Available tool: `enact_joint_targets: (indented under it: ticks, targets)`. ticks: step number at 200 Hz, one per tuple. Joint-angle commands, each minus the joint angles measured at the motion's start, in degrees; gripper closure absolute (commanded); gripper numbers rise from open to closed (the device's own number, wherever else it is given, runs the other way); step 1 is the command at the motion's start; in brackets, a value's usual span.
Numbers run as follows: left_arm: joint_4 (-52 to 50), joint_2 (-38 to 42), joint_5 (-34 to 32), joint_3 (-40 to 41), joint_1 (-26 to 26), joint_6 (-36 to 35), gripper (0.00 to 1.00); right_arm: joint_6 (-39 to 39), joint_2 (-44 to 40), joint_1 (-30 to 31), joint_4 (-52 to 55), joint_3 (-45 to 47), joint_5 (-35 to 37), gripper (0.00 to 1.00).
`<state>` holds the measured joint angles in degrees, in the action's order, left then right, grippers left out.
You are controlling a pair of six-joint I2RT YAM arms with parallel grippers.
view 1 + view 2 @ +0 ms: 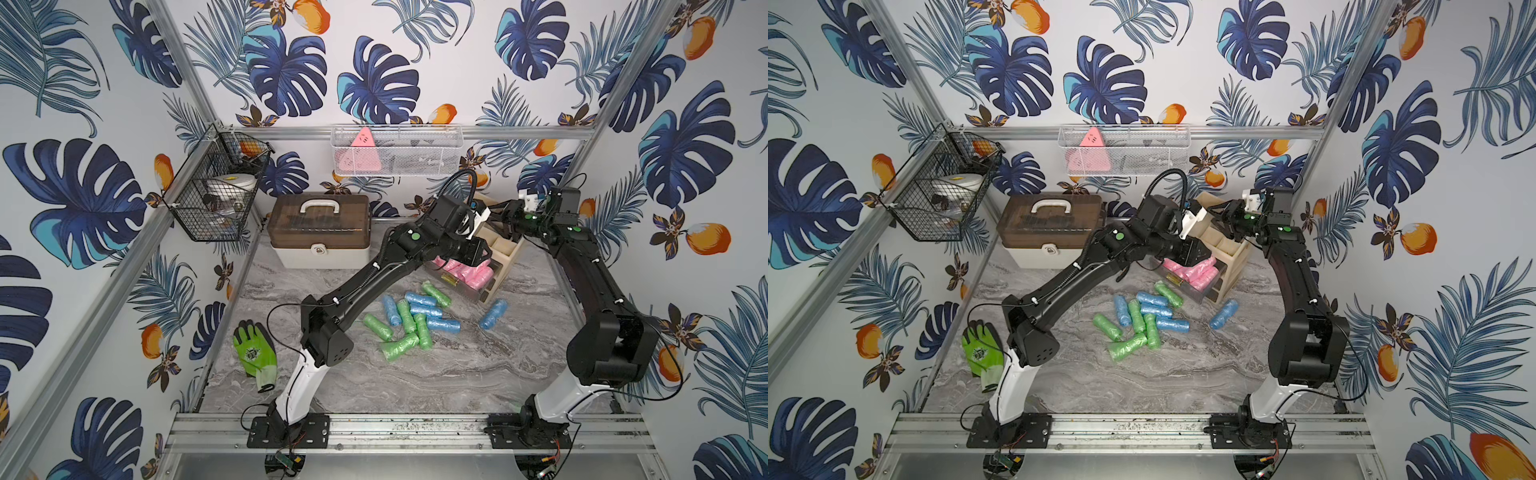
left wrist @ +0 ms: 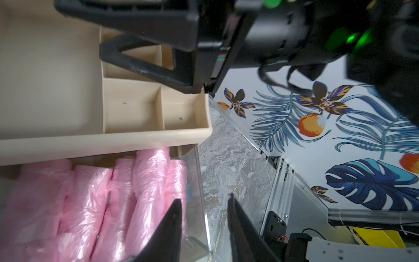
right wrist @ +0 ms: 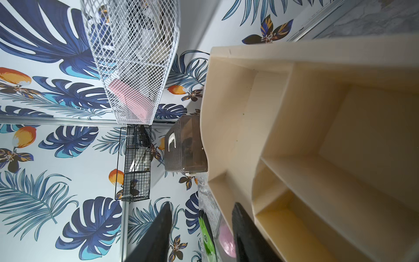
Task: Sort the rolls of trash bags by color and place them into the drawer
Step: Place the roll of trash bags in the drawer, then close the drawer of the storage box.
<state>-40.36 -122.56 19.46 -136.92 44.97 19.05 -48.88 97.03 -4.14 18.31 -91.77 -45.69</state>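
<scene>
Several pink rolls of trash bags point(image 1: 467, 272) point(image 2: 95, 204) lie side by side in the clear drawer point(image 1: 451, 284) point(image 2: 195, 181), which is pulled out of a beige organizer point(image 1: 505, 253). Green and blue rolls point(image 1: 411, 320) lie mixed in a heap on the marble table, and one blue roll point(image 1: 493, 313) lies apart to the right. My left gripper point(image 1: 478, 257) point(image 2: 205, 204) hangs open over the drawer's corner, holding nothing. My right gripper point(image 1: 500, 218) point(image 3: 203, 213) is open at the organizer's top tray point(image 3: 226, 127), both fingers in the air above it.
A brown-lidded toolbox point(image 1: 319, 228) stands at the back left. A green-and-black glove point(image 1: 253, 353) lies at the front left. A black wire basket point(image 1: 216, 187) and a white mesh basket point(image 1: 395, 149) hang on the walls.
</scene>
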Motion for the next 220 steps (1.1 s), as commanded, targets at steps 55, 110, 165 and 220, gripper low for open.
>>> enact_joint_targets:
  ticks: [55, 110, 165, 220]
  targets:
    - [4.0, 19.7, -7.6, 30.4, -0.8, -3.8, 0.79, 0.3, 3.0, -0.9, 3.7, -9.2, 2.8, 0.56]
    - [10.4, 24.9, -9.0, 44.2, -1.0, -1.1, 0.80, 6.9, 7.0, -1.6, 12.3, -16.6, 9.0, 0.60]
    - [12.7, 22.6, -9.6, 44.9, -1.0, -0.5, 0.82, 15.0, 8.3, -1.6, 20.6, -20.3, 17.7, 0.60]
    - [13.3, 22.0, -10.2, 45.6, -1.1, -0.7, 0.82, 16.5, 11.8, -0.2, 23.1, -25.4, 19.2, 0.60]
